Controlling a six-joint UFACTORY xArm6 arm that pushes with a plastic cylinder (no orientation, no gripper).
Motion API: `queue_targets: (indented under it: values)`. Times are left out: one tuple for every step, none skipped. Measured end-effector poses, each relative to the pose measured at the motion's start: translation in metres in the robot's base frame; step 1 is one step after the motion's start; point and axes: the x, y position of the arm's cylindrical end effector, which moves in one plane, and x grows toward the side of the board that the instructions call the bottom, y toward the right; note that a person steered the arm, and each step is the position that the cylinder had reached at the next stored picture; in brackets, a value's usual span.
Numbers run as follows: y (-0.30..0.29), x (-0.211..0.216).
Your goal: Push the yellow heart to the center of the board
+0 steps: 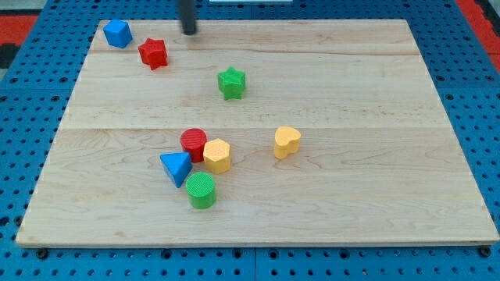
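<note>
Our small yellow heart block [287,142] sits on the pale wooden board [375,195], a little toward the view's right and a bit below the middle. It stands alone, with bare wood all around it. We think it is light and hard, so it should slide easily on the smooth wood. It may also spin if we touch it off to one side. We cannot grab it. We can only push, so we should press on the flat middle of its side, the side away from the center.

To the view's left of the heart is a yellow six-sided block [217,154]. It touches a red round block [194,144]. Just below those are a blue triangle block [176,168] and a green round block [201,190]. Up higher is a green star block [231,82]. Far up at the view's top left are a red star block [154,53] and a blue block [117,33].

Our tip [189,31] is at the view's top edge, near the red star but not touching it. It holds nothing and pushes nothing. It is well apart from the heart.
</note>
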Motion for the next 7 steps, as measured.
queue_targets:
  values:
    - [0.1, 0.083]
    - [0.12, 0.162]
    - [0.191, 0.237]
    - [0.172, 0.274]
    - [0.118, 0.273]
    - [0.094, 0.216]
    - [0.093, 0.173]
